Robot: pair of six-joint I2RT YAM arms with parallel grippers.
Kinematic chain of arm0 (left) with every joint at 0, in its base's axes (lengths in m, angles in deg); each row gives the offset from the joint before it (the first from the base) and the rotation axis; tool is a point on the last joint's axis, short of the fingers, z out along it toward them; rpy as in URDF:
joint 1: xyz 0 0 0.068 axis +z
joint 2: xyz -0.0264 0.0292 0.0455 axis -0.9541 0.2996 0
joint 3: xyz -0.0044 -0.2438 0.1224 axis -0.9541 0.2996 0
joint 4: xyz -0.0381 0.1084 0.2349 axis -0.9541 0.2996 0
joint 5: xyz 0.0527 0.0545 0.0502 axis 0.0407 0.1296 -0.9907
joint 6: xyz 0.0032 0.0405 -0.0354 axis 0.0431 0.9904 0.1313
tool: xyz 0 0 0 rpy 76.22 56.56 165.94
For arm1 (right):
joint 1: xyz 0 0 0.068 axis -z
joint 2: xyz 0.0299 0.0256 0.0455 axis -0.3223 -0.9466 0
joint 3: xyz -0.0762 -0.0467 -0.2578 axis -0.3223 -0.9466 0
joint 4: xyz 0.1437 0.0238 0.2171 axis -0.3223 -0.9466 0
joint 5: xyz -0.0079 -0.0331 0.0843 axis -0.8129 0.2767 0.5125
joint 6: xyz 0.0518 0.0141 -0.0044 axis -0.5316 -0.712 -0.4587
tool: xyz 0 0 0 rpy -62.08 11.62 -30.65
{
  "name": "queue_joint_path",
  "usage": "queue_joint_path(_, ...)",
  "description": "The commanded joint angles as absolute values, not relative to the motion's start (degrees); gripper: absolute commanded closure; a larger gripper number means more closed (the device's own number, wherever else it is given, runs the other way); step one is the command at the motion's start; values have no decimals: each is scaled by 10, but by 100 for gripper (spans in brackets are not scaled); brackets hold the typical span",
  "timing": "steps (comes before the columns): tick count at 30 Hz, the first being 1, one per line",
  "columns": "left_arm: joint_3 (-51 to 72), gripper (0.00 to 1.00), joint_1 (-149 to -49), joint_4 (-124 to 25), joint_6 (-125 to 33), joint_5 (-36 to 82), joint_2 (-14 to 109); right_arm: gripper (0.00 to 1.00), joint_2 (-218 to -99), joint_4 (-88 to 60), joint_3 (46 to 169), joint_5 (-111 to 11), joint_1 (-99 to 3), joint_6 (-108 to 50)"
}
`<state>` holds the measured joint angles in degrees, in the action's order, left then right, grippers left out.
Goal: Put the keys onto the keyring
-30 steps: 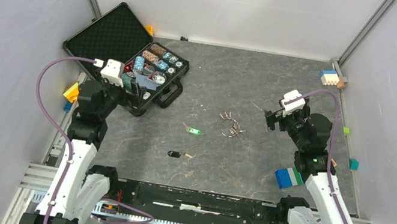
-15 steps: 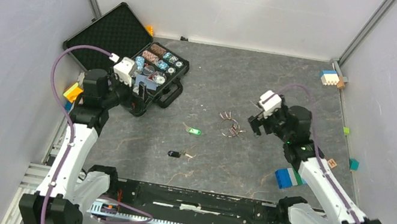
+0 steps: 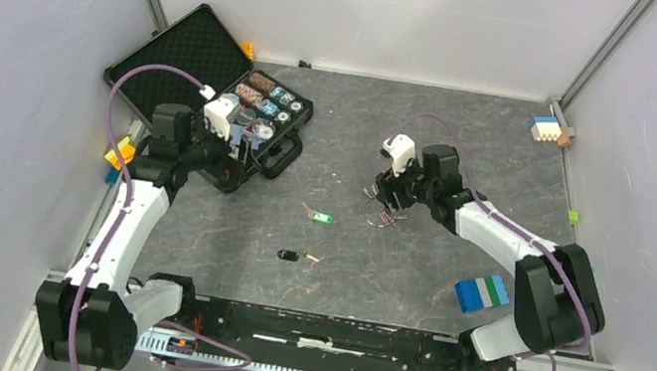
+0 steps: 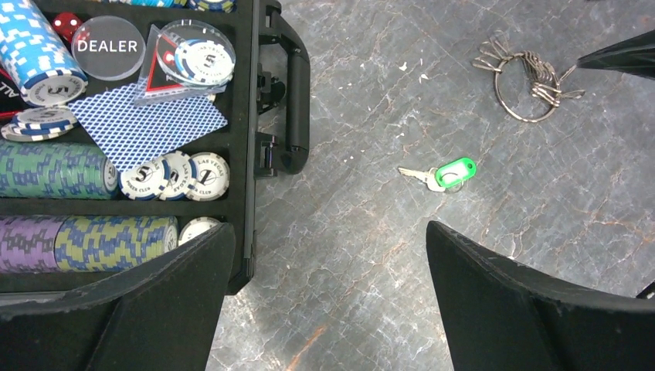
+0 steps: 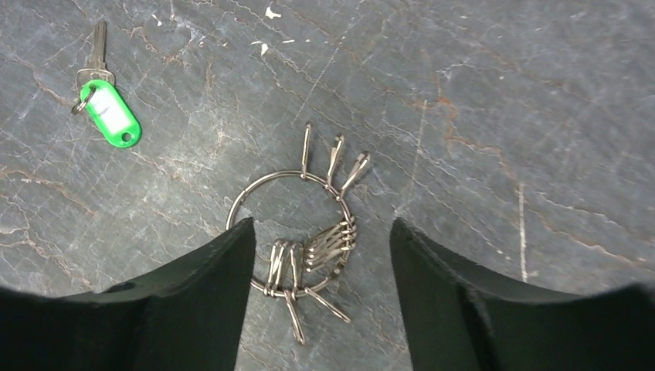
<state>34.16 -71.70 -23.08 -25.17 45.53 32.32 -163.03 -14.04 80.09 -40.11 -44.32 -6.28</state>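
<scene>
1. r gripper: jaws apart, straddling keyring, nothing grasped.
2. l gripper: released wide, empty, over 5 o'clock edge of poker case.
3. top view: keyring lying flat near centre; green key at its 9 o'clock, black key at 8 o'clock, farther out.

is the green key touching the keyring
Apart. The right wrist view shows the green key lying well to the left of the keyring, with bare table between them.
</scene>
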Motion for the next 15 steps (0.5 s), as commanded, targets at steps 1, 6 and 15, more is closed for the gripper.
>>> queue_joint_path(1,356,0,-736,-249,-238,486,284,36,-1673,-125,847,-382,-447,-104)
queue_joint_path(6,380,0,-736,-269,-241,492,256,48,-1721,-125,876,-394,-447,-114)
queue_joint_path(15,385,0,-736,-276,-240,501,265,58,-1770,-132,904,-432,-447,-107)
